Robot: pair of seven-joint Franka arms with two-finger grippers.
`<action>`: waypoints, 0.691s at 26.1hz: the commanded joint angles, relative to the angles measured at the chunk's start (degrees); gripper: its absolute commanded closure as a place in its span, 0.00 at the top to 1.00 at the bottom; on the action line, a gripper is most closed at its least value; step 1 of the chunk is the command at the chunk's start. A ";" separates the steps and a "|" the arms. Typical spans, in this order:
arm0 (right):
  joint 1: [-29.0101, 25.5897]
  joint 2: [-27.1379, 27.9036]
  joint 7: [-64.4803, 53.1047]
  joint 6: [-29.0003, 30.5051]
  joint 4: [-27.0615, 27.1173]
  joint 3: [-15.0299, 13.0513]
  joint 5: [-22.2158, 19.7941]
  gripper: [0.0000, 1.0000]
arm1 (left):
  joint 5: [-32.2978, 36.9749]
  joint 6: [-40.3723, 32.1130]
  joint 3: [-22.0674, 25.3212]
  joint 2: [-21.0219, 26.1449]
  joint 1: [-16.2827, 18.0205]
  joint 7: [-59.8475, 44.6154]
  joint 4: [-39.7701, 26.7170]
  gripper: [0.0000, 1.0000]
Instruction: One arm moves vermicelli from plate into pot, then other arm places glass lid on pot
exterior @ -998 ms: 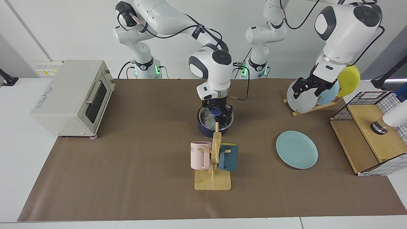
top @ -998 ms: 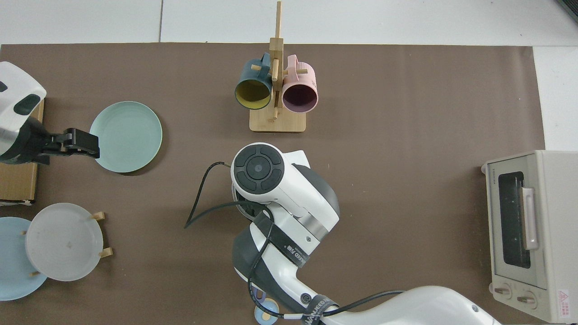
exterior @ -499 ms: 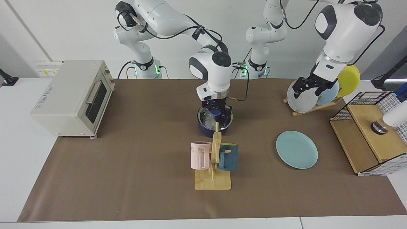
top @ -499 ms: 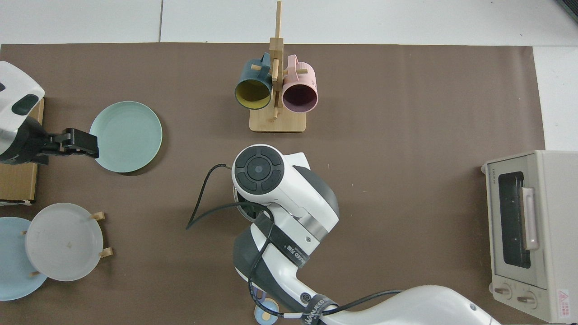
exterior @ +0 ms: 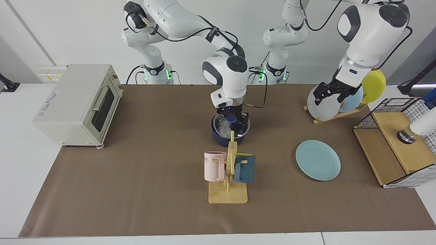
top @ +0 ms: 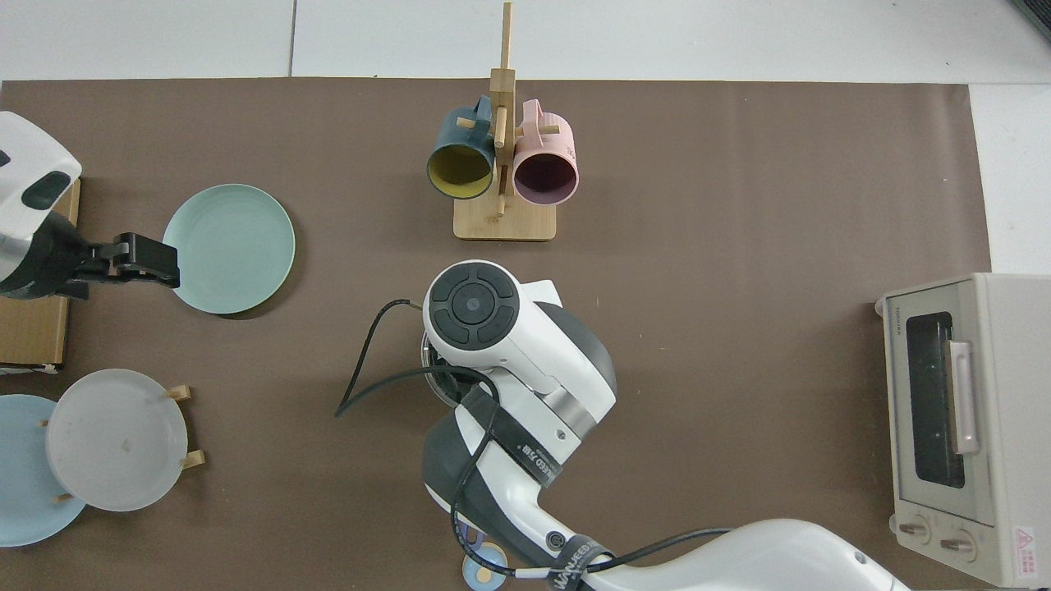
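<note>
From the facing cam I see the right gripper (exterior: pixel 232 119) straight above the pot (exterior: pixel 229 136), mid-table, behind the wooden mug rack (exterior: pixel 229 177). Its fingers sit either side of the blue knob of the glass lid (exterior: pixel 238 128); can't tell whether they're clenched on the knob or let go. Lid looks seated on the pot rim. Vermicelli (exterior: pixel 223 128) shows as a pale wisp inside the pot, under the glass. Pot handle not visible.

Top cam: right arm's wrist covers nearly all of the pot; only a sliver of lid rim (top: pixel 429 373) shows beside it. Black cable loops off the wrist over the brown mat (top: pixel 739 205).

Plate (exterior: pixel 317 160) is bare, flat on the mat, well apart from the pot, near the wire-and-wood basket (exterior: pixel 398 143).

Left arm waits, raised. Left gripper (exterior: pixel 332 94) hangs in front of the dish rack w/ the grey plate (exterior: pixel 322 105), light-blue plate and yellow plate (exterior: pixel 374 85). Top cam puts its fingers (top: pixel 139 261) just beside the teal plate's edge (top: pixel 230 248). Jaws look released, nothing in them.

Toaster oven (exterior: pixel 76 103) at the mat's far side, door closed. Pink mug (exterior: pixel 214 166) and dark-blue mug (exterior: pixel 244 168) hang on the rack.
</note>
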 commanded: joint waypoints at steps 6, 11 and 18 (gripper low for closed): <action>-1.48 -1.22 0.71 -1.19 -1.41 1.10 0.64 0.00 | 0.34 0.00 0.41 -1.28 -0.52 -0.01 -1.23 1.00; -1.48 -1.48 0.45 -0.84 -2.02 1.10 0.47 0.00 | 0.34 0.00 0.41 -1.28 -0.52 0.08 -1.23 1.00; -1.22 -1.74 1.24 0.22 -2.46 1.10 -0.15 0.00 | 0.34 0.00 0.41 -1.28 -0.52 0.08 -1.23 1.00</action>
